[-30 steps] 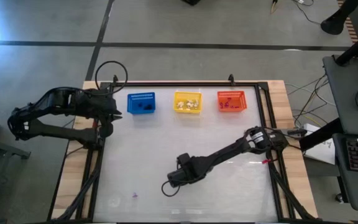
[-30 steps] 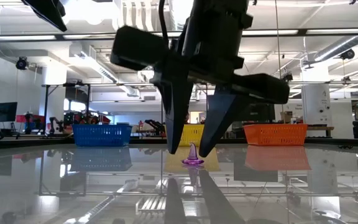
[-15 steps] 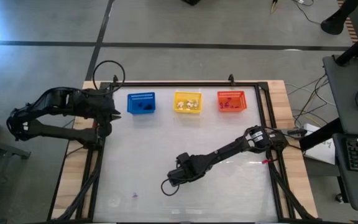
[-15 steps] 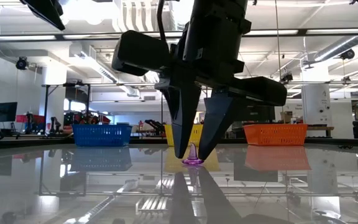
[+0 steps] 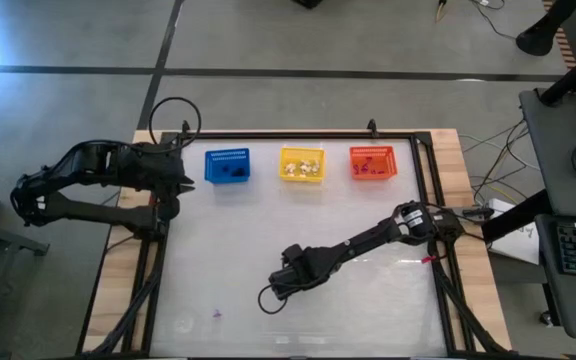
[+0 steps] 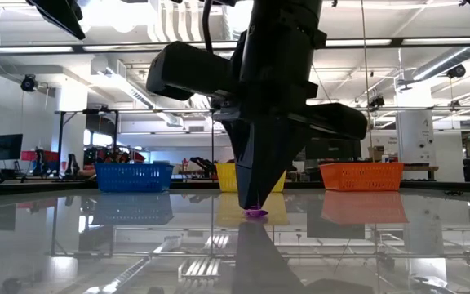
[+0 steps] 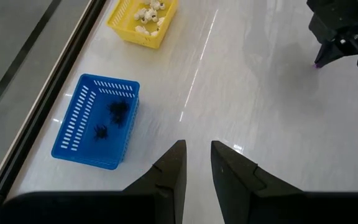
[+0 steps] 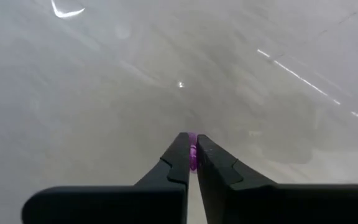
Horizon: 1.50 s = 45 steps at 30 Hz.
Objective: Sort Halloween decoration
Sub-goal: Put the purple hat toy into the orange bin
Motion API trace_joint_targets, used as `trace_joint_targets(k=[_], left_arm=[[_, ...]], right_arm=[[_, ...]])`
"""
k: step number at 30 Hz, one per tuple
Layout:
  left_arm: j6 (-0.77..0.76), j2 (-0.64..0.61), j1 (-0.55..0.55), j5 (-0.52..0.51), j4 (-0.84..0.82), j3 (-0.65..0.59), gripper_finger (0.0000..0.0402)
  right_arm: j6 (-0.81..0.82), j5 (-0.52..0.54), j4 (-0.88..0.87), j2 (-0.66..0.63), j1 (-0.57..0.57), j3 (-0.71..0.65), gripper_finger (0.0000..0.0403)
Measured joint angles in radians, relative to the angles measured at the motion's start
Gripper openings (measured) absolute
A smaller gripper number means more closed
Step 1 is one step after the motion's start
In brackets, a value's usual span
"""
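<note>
A tiny purple trinket (image 6: 256, 213) of the Halloween decoration sits at the middle of the glossy white table (image 5: 368, 300). My right gripper (image 6: 255, 207) points down and is shut on it. In the right wrist view the trinket (image 8: 192, 153) shows as a purple sliver between the fingertips. Another purple trinket (image 5: 216, 313) lies alone near the table's front left. My left gripper (image 7: 197, 152) hangs above the table's far left, beside the blue basket (image 7: 95, 130), its fingers a little apart with nothing between them. My right gripper pinches the purple trinket's upper part (image 8: 192, 155) between its two fingertips. The fingers come from above, pointing down. The trinket's base (image 6: 256, 214) shows just below the fingertips, at the table's surface.
Three mesh baskets stand in a row along the far edge: blue (image 5: 228, 166) with black trinkets, yellow (image 5: 302, 164) with white ones, orange-red (image 5: 372, 162) with a few small pieces. A black frame (image 5: 423, 180) borders the table.
My right gripper's fingers stood apart on either side of the purple trinket and have shut on it. The trinket has stayed where it was on the table.
</note>
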Motion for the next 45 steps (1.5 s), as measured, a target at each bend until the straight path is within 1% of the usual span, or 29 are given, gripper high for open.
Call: trace_joint_targets(k=[6, 11, 14, 18, 23, 30, 36, 45], left_arm=[[0.000, 0.000, 0.000, 0.000, 0.000, 0.000, 0.0057], [0.000, 0.000, 0.000, 0.000, 0.000, 0.000, 0.0057], [0.000, 0.000, 0.000, 0.000, 0.000, 0.000, 0.0057], [0.000, 0.000, 0.000, 0.000, 0.000, 0.000, 0.0057], [0.000, 0.000, 0.000, 0.000, 0.000, 0.000, 0.0057], [0.000, -0.001, 0.000, 0.000, -0.005, 0.000, 0.0057], [0.000, 0.000, 0.000, 0.000, -0.006, 0.000, 0.0057], [0.000, 0.000, 0.000, -0.001, -0.010, 0.000, 0.0057]], right_arm=[[-0.026, -0.018, -0.019, 0.000, 0.000, 0.008, 0.0009], [-0.048, -0.014, -0.092, -0.014, 0.000, 0.050, 0.0009], [-0.068, 0.027, -0.200, -0.025, -0.001, 0.092, 0.0009], [-0.089, 0.042, -0.381, -0.031, -0.020, 0.134, 0.0009], [-0.158, 0.044, -0.501, -0.063, -0.061, 0.140, 0.0009], [-0.271, 0.087, -0.533, -0.122, -0.148, 0.082, 0.0009], [-0.397, 0.114, -0.531, -0.196, -0.254, 0.003, 0.0009], [-0.514, 0.184, -0.486, -0.382, -0.434, -0.176, 0.0009]])
